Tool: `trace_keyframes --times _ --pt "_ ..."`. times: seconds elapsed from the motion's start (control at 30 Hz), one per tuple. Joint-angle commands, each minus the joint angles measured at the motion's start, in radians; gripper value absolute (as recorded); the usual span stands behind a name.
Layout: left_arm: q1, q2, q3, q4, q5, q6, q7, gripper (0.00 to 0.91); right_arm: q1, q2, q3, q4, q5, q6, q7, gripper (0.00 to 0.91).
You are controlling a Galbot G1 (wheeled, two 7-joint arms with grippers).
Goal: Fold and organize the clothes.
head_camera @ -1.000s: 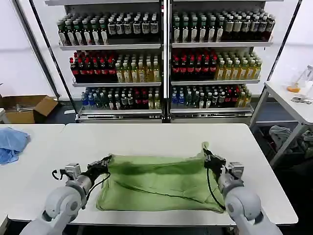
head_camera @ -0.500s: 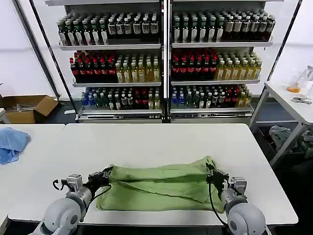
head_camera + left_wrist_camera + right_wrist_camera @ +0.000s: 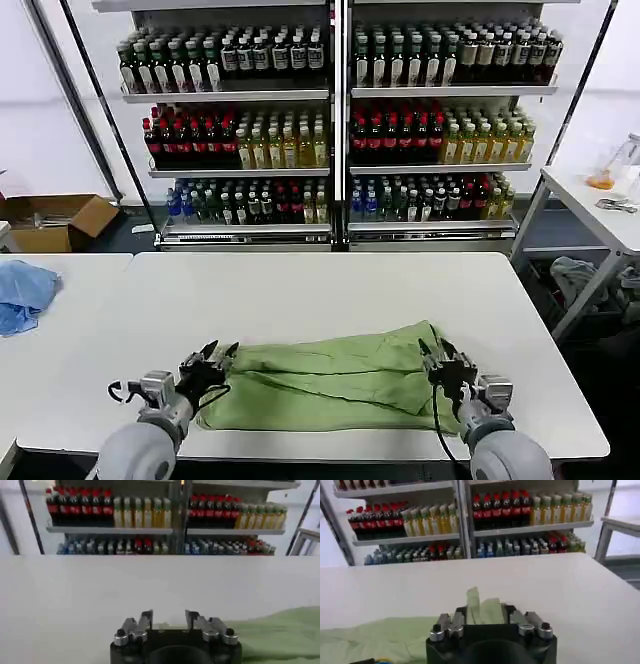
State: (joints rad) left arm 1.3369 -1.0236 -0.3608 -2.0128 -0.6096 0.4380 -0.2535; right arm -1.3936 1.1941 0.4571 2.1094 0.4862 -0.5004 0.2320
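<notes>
Light green soft-fabric shirt (image 3: 335, 375), folded on white table (image 3: 330, 290); left tool (image 3: 212, 358) spread beside it, right tool (image 3: 440, 358) spread at opposite edge.

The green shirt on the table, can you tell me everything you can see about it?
The green shirt is light green and looks soft and wrinkly. It lies flat near the front edge of the white table, folded over on itself into a long, low shape, with creases running across it. One corner pokes up a little at its right end. The left hand is open at its left end and the right hand is open at its right end. Neither one looks to be gripping it.
</notes>
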Motion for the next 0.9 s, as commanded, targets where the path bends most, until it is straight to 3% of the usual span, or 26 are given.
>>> trace_keyframes --times 0.03,0.43,0.5,0.57,0.63,0.9 --pt "0.076 -0.199 0.007 0.013 0.232 -0.082 -0.084 0.907 -0.069 0.006 0.02 0.034 -0.028 0.017 -0.002 0.907" --pt "0.048 -0.265 0.023 0.143 0.32 -0.092 -0.112 0.907 -0.075 0.002 0.022 0.039 -0.032 0.023 0.0 0.907" --pt "0.054 -0.265 0.027 0.146 0.323 -0.094 -0.113 0.615 -0.075 0.002 0.023 0.041 -0.032 0.022 0.0 0.907" --pt "0.058 -0.265 0.028 0.147 0.322 -0.095 -0.113 0.071 -0.075 0.001 0.024 0.042 -0.031 0.022 0.001 0.907" --pt "0.062 -0.266 0.03 0.148 0.322 -0.098 -0.114 0.03 -0.075 0.001 0.026 0.043 -0.03 0.021 0.001 0.907" --pt "0.07 -0.271 0.031 0.153 0.284 -0.1 -0.109 0.02 -0.074 -0.004 0.037 0.052 -0.019 0.018 0.006 0.907"
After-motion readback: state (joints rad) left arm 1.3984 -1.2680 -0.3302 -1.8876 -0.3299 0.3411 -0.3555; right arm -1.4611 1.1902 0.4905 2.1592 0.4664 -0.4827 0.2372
